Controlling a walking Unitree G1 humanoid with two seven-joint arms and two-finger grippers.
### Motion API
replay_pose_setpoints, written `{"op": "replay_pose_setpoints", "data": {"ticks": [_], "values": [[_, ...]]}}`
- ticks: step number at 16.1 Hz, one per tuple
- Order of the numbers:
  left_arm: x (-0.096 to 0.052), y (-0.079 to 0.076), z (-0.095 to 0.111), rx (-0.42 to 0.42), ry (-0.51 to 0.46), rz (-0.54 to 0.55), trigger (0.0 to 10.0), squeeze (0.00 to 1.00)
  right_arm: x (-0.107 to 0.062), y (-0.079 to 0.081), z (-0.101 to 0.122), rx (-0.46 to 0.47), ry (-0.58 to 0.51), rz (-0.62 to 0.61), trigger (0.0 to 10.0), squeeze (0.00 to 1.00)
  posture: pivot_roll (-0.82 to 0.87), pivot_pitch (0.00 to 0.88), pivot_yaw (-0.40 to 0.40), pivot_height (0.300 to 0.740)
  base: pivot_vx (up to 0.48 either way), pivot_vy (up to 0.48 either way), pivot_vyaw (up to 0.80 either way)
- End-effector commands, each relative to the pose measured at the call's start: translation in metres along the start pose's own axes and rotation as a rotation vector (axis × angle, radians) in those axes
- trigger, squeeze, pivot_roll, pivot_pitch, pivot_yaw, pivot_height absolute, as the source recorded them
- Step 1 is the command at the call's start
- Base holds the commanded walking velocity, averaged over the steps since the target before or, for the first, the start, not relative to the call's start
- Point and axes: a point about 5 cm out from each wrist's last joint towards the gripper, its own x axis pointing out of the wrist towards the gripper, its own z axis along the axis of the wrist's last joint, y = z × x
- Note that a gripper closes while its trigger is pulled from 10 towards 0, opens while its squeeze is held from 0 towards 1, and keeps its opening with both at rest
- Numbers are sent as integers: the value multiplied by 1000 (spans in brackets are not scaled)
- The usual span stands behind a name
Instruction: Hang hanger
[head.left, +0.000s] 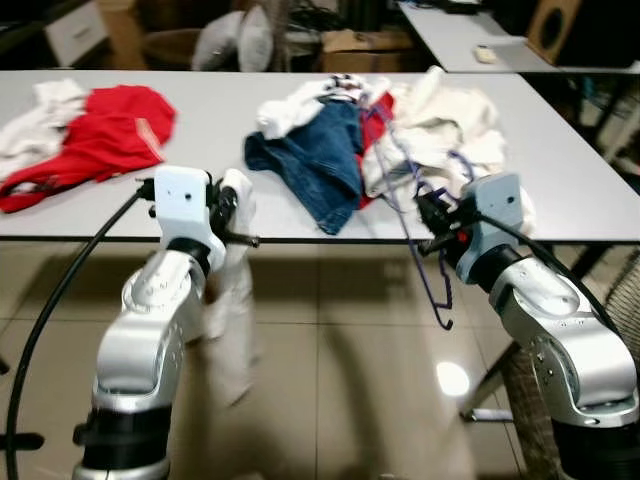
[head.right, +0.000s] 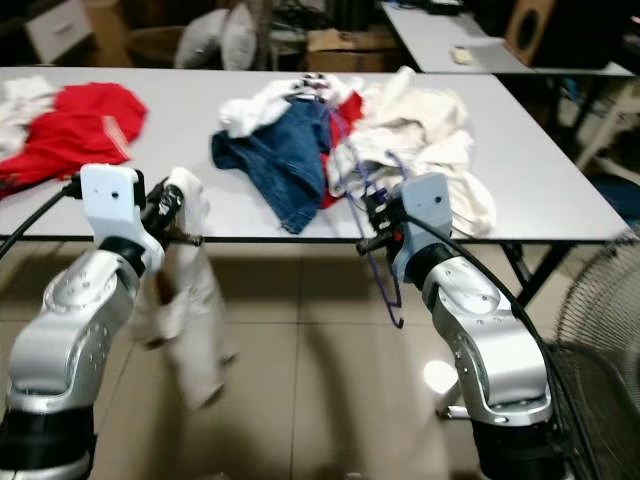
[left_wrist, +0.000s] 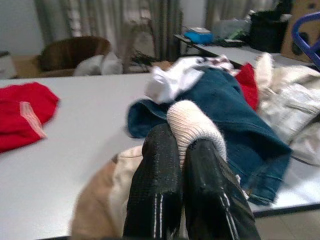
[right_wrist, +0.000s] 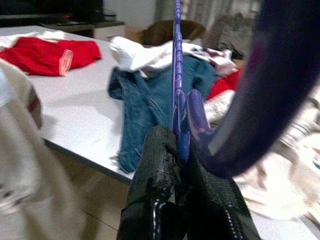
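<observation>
My right gripper is shut on a thin purple hanger, which hangs beside the table's front edge with its lower part just below that edge. In the right wrist view the hanger rises from between my black fingers. My left gripper is shut on a cream garment that droops blurred below the table edge. The left wrist view shows the cream cloth pinched between the fingers.
A grey table carries a blue denim piece, a white and cream clothes heap and a red garment. Tiled floor lies below. A fan stands at the right. A second table is behind.
</observation>
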Motion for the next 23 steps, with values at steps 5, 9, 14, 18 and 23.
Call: {"op": "replay_pose_setpoints", "data": {"ticks": [5, 9, 14, 18, 23], "values": [[7, 5, 16, -33, -64, -14, 10000, 0, -4, -5, 8, -56, -20, 80, 10000, 0, -132, 0, 32, 740, 275, 0, -320], [4, 6, 18, -38, -74, -18, 10000, 0, -5, -1, 5, -73, -17, 122, 10000, 0, -135, 0, 31, 740, 298, 0, -200], [14, 13, 35, -19, -121, -38, 10000, 0, -21, 14, 20, -118, -61, 391, 10000, 0, -142, 0, 39, 740, 299, 0, 0], [37, 24, 55, 22, -150, -58, 10000, 0, -44, 4, 31, -237, 0, 602, 10000, 0, -145, 0, 40, 740, 302, 0, 0], [59, 41, 99, 35, -246, -53, 10000, 0, -47, 6, 34, -327, 68, 764, 10000, 0, -155, 0, 46, 740, 311, 0, 0]]}}
